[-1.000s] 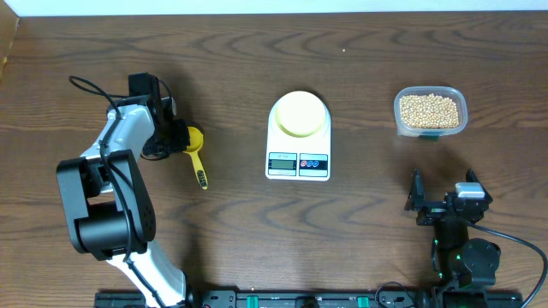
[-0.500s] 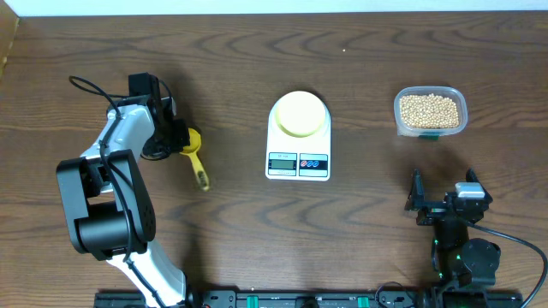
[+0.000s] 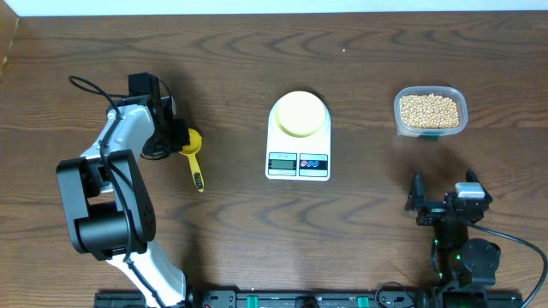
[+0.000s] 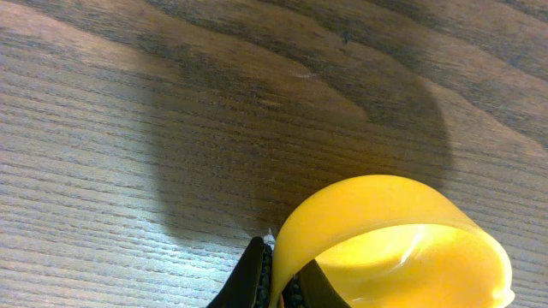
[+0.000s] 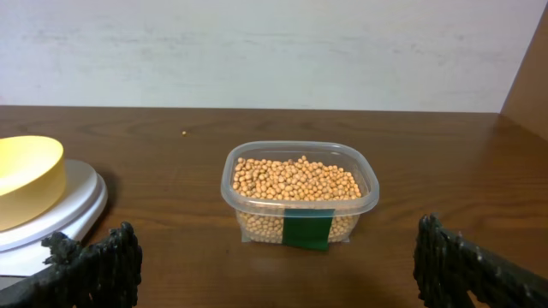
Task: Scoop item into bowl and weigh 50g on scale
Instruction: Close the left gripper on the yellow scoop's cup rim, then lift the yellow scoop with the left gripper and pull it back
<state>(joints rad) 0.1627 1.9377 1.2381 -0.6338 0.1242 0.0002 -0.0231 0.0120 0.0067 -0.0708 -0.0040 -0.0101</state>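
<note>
The beige beans point(image 3: 430, 109) fill a clear plastic tub point(image 5: 300, 190) at the right rear, straight ahead in the right wrist view. The pale yellow bowl point(image 3: 300, 114) stands on the white scale point(image 3: 298, 162), with bowl point(image 5: 26, 175) and scale point(image 5: 64, 210) at the left of the right wrist view. My left gripper point(image 3: 181, 142) is shut on the cup rim of a bright yellow scoop point(image 3: 195, 154); the left wrist view shows both black fingers pinching the scoop wall point(image 4: 394, 248) at the gripper point(image 4: 279, 287). My right gripper point(image 3: 443, 202) stands open and empty, short of the tub, its gripper point(image 5: 278, 265) well above the table.
The scoop's handle point(image 3: 199, 175) lies toward the front of the dark wooden table point(image 3: 360, 222). The left arm's body and cable point(image 3: 103, 180) occupy the left side. A pale wall point(image 5: 274, 51) runs behind the table's far edge.
My left gripper has closed onto the scoop's rim, and the scoop's handle has swung slightly. The right arm has not moved.
</note>
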